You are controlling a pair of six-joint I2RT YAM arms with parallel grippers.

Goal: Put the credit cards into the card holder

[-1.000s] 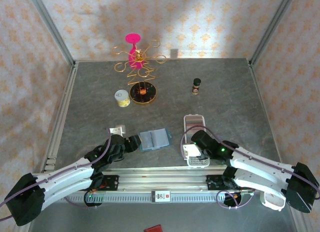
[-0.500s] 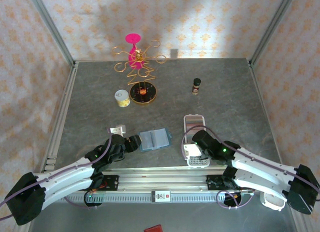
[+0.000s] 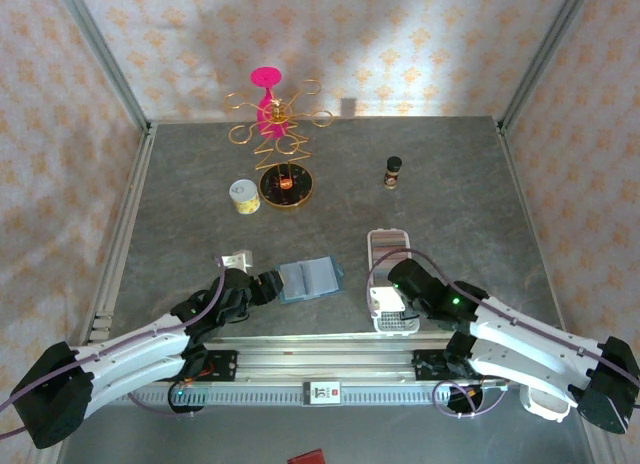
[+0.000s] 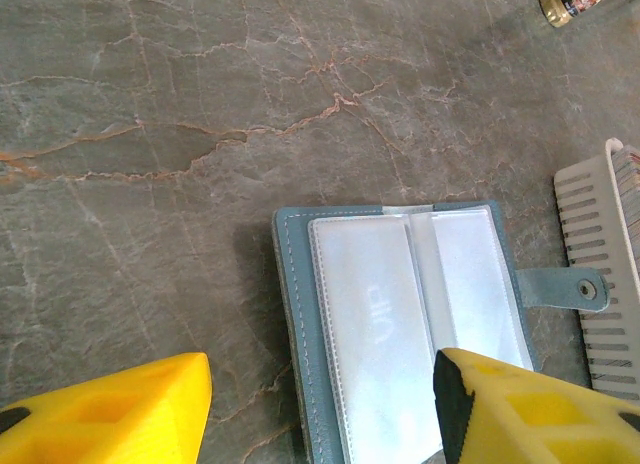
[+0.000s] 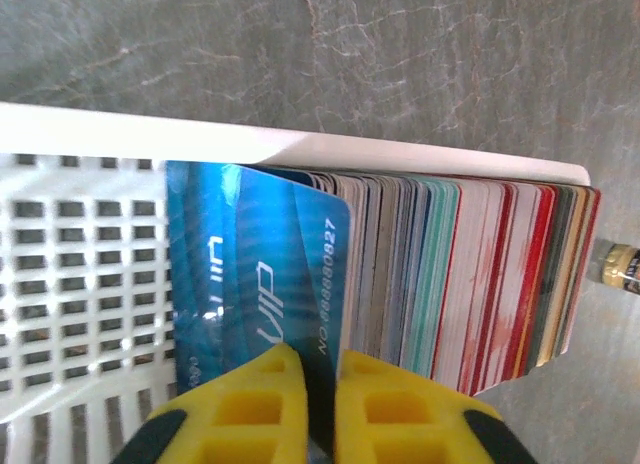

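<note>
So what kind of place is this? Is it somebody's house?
Probably a robot practice booth, not a house: two robot arms bolted to a rail at the table edge, wallpapered panels in a metal frame, and odd props like a gold wire stand.

Bare strip of desk [image 3: 450, 204] betw. wallet [image 3: 310, 280] & tray [image 3: 388, 239], passable. Wide open mid-desk. Far left blocked by wire stand [image 3: 278, 149], tin [image 3: 245, 196]; bottle [image 3: 393, 171] far right. Tray only part filled w/ cards [image 5: 450, 274].
</note>
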